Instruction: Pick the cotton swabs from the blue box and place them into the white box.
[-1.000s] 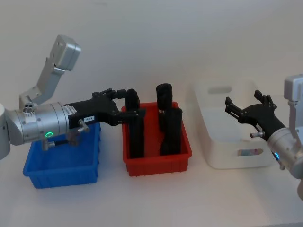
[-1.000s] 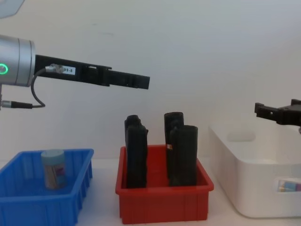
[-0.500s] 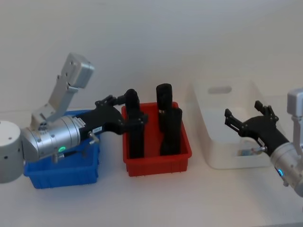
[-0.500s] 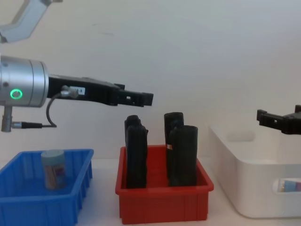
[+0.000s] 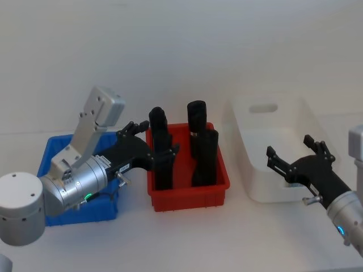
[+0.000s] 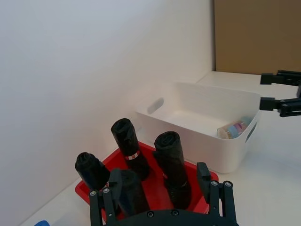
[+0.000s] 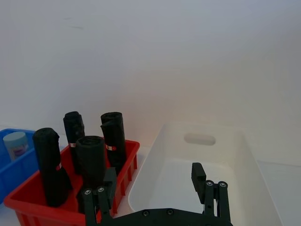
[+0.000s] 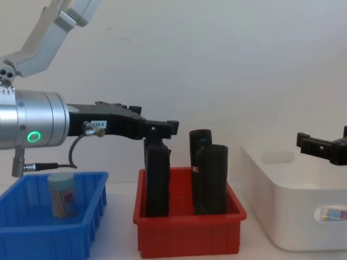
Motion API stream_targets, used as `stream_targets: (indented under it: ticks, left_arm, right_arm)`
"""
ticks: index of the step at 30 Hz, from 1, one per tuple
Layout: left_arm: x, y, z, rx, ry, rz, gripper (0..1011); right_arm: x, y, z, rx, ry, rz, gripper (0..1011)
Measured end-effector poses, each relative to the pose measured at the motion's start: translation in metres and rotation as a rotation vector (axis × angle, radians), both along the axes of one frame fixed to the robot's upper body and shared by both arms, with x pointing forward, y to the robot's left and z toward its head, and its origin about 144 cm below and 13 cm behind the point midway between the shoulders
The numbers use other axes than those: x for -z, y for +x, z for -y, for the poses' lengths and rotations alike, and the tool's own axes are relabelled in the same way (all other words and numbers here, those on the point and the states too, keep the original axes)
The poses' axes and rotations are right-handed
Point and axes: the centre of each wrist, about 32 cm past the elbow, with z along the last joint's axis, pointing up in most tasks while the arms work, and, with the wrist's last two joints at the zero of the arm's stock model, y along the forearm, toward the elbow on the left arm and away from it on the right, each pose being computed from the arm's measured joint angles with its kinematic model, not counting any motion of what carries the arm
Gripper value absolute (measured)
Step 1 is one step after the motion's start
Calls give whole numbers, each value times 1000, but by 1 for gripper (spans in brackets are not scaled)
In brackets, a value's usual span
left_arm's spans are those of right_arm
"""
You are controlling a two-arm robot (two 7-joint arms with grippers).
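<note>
On the table, at the robot's right, the white box [image 5: 266, 190] held one tub of cotton swabs [image 6: 231, 129] lying on its side near a corner. Red bin [image 5: 190, 198] sat in the middle, the blue box [image 8: 54, 241] at the left, each apart from its neighbour. Four tall black cylinders [image 5: 197, 122] stood upright in the red bin.

Left gripper [image 6: 157, 170]: empty, fingers spread apart, held above the near edge of the red bin and aimed at the cylinders. Right gripper [image 5: 289, 148]: empty, fingers likewise apart, hovering over the front part of the white box.

One tub [image 8: 61, 194] stood upright in the blue box, below and behind the left gripper's fingertips.

Risks, as judged:
- Left fingers were close to the nearest cylinder; swinging toward the tub could topple it.
- The gripper pointed at the wrong bin, so closing there would take a cylinder.
- The tub is round and smooth; an off-centre pinch could tip or squirt it out.
</note>
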Motion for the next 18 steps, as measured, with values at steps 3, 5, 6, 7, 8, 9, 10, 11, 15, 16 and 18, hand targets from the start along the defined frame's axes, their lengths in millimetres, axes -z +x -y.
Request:
stream_targets:
  ticks: [3, 5, 6, 7, 8, 9, 10, 11, 15, 16, 18]
  left_arm:
    - [6, -5, 5, -24, 0, 17, 1004]
    - [8, -7, 7, -36, -1, 25, 1004]
    - [11, -10, 9, -47, -1, 33, 1004]
    - [12, -11, 10, -52, -2, 36, 1004]
    - [13, -12, 11, -59, -2, 41, 1004]
    - [16, -15, 13, -70, -4, 49, 1004]
    - [17, -16, 14, -76, -4, 53, 1004]
    - [19, -17, 16, -82, -5, 58, 1004]
    - [26, -25, 22, -115, -11, 82, 1004]
    - [27, -26, 23, -121, -12, 87, 1004]
    - [31, -30, 27, -136, -16, 98, 1004]
  right_arm:
    - [-1, -9, -2, -7, 0, -1, 1001]
    - [-2, -16, -4, -12, 1, -2, 1001]
    - [-2, -18, -4, -13, 0, -2, 1001]
    - [-2, -20, -5, -15, 0, -3, 1001]
    - [-3, -25, -5, -18, 1, -4, 1001]
    - [-3, -27, -6, -20, 1, -4, 1001]
    - [-3, -29, -6, -21, 1, -4, 1001]
    - [-4, -32, -7, -24, 2, -5, 1001]
    - [-5, -38, -8, -29, 2, -6, 1001]
    - [-5, -38, -8, -29, 2, -7, 1002]
    - [-5, -40, -9, -30, 3, -7, 1001]
